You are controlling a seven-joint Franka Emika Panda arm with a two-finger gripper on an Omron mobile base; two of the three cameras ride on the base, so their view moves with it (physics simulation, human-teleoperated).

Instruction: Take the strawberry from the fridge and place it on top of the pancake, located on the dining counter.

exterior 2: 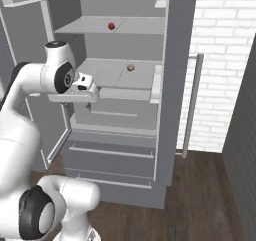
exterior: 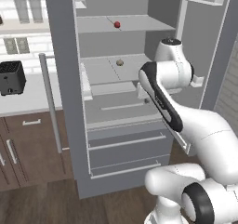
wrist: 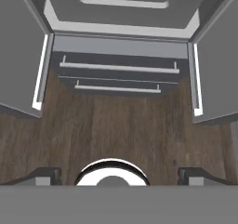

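Done: the fridge (exterior: 125, 102) stood with both doors open.
Left to do: pick the strawberry (exterior: 117, 24), carry it, set it on the pancake.
Strawberry: sat on the upper shelf, above a brown lump (exterior: 119, 62).
Arm: bent in front of the fridge, well below the strawberry.
Hand (wrist: 119, 174): pointed down at the floor, fingers wide apart, holding nothing.

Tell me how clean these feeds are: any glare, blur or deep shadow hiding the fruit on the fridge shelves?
Left base view: flat, even light, no glare; the strawberry reads sharp and red on the upper shelf, the brownish lump below it dimmer. Right base view: equally soft, both items clear. Hand view: slightly soft, pointing down at the drawers and wood floor, no fruit.
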